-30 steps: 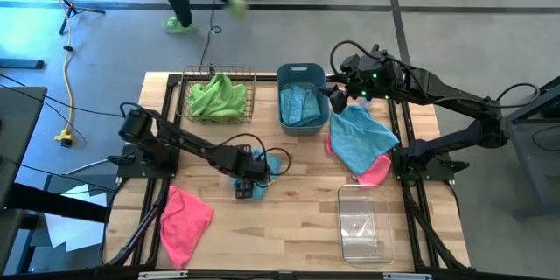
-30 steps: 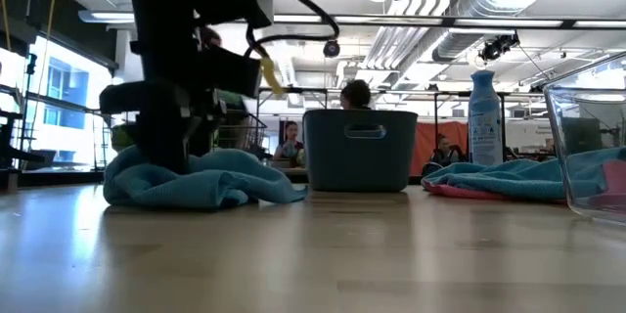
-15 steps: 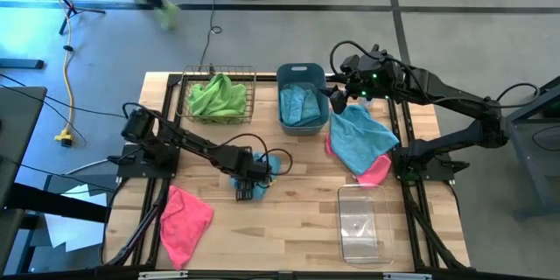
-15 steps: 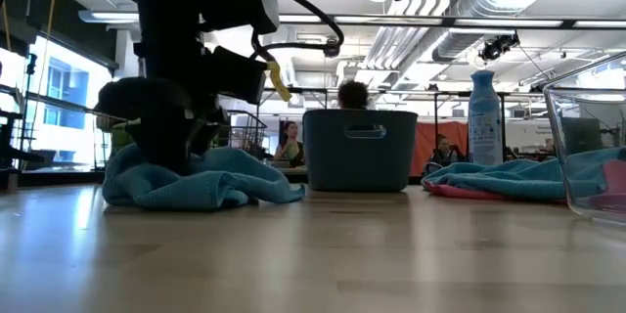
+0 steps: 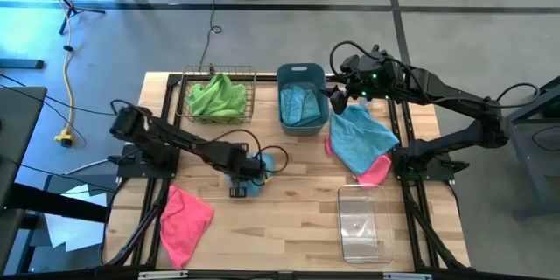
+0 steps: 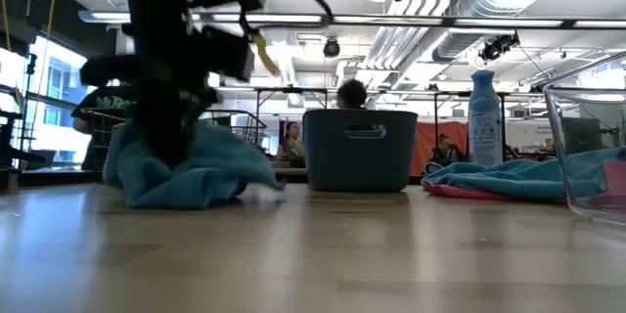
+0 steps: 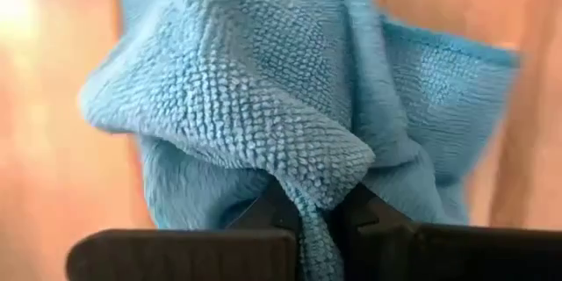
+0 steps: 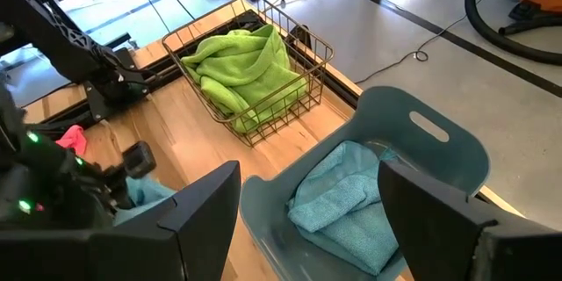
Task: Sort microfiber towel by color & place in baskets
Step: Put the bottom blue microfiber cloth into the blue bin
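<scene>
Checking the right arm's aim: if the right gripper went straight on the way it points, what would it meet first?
Probably the light blue towels inside the slate-blue tub; the open right gripper points down into it, though depth is unclear.

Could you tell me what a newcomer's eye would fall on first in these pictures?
Probably the left gripper mid-table, shut on a light blue towel it is lifting off the wood. Next, the lime green towels filling the wire basket at the back, and the pink towel at the front left.

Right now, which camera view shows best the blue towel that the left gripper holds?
The left wrist view: the blue towel fills it, pinched in the left gripper. The high view shows it mostly hidden beneath the gripper; the low view shows it bunched on the table; the right wrist view, only an edge.
</scene>
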Robot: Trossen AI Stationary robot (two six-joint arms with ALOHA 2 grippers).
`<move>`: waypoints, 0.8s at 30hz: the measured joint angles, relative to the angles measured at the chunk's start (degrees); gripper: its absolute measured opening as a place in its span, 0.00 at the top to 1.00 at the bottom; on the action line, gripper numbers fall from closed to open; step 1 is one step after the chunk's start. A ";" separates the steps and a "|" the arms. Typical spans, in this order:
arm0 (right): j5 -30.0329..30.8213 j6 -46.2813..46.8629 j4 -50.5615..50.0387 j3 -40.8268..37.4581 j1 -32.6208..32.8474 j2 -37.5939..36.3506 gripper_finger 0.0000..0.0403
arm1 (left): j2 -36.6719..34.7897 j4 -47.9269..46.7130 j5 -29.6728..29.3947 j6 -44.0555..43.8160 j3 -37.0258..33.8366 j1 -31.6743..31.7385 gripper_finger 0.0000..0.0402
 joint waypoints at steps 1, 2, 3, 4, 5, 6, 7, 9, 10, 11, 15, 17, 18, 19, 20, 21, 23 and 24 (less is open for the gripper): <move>0.01 0.00 0.00 0.00 0.01 0.00 0.34 | -1.31 -0.95 0.02 0.37 0.00 0.00 0.99; 0.00 0.01 0.00 0.00 0.01 0.00 0.34 | -2.79 -1.79 0.08 0.58 0.00 0.00 0.99; 0.01 0.00 0.00 0.00 0.00 0.00 0.34 | -4.36 -2.41 0.15 0.62 0.00 0.00 0.99; 0.01 0.00 0.02 0.00 0.00 0.00 0.34 | -6.17 -2.89 0.17 0.67 0.00 0.00 0.99; 0.01 0.02 0.02 0.00 0.00 0.00 0.34 | -8.07 -3.43 0.18 0.97 0.03 0.00 0.99; 0.01 0.00 0.02 0.00 0.00 0.00 0.34 | -9.98 -3.90 0.20 1.11 0.07 0.00 0.99; 0.05 0.02 0.02 0.00 0.00 0.00 0.34 | -11.78 -4.28 0.20 1.06 0.07 0.00 0.99; 0.09 0.26 0.02 0.00 0.01 0.00 0.34 | -15.47 -4.74 0.58 0.92 0.07 0.00 0.99; 0.10 0.49 0.03 0.00 0.00 0.00 0.34 | -17.28 -4.89 0.59 0.92 0.07 -0.04 1.00; 0.10 0.55 0.04 0.00 0.00 0.00 0.34 | -19.15 -4.81 0.60 0.97 0.12 -0.12 1.00; 0.12 1.37 0.04 0.00 -0.02 0.00 0.34 | -24.80 -4.79 0.61 1.03 0.16 -0.99 1.00; 0.64 2.00 0.07 0.00 -0.02 0.00 0.34 | -26.16 -4.86 0.61 1.16 0.22 -1.30 1.00; 1.09 2.57 0.07 0.00 -0.02 0.00 0.34 | -26.38 -4.97 0.61 1.63 0.22 -1.40 1.00; 1.70 3.02 0.07 0.00 -0.02 0.00 0.34 | -26.39 -4.98 0.61 2.35 0.22 -1.38 1.00; 2.12 3.44 0.07 0.00 -0.02 0.00 0.34 | -26.31 -5.00 0.61 3.12 0.22 -1.38 1.00; 2.56 4.03 0.07 0.00 -0.02 0.00 0.34 | -26.21 -5.00 0.60 3.90 0.22 -1.38 1.00; 2.98 4.61 0.07 0.00 -0.02 0.00 0.34 | -25.65 -4.51 0.44 5.29 0.22 -1.26 1.00; 2.98 5.06 0.07 0.00 -0.02 0.00 0.34 | -25.39 -4.21 0.34 6.20 0.22 -1.11 1.00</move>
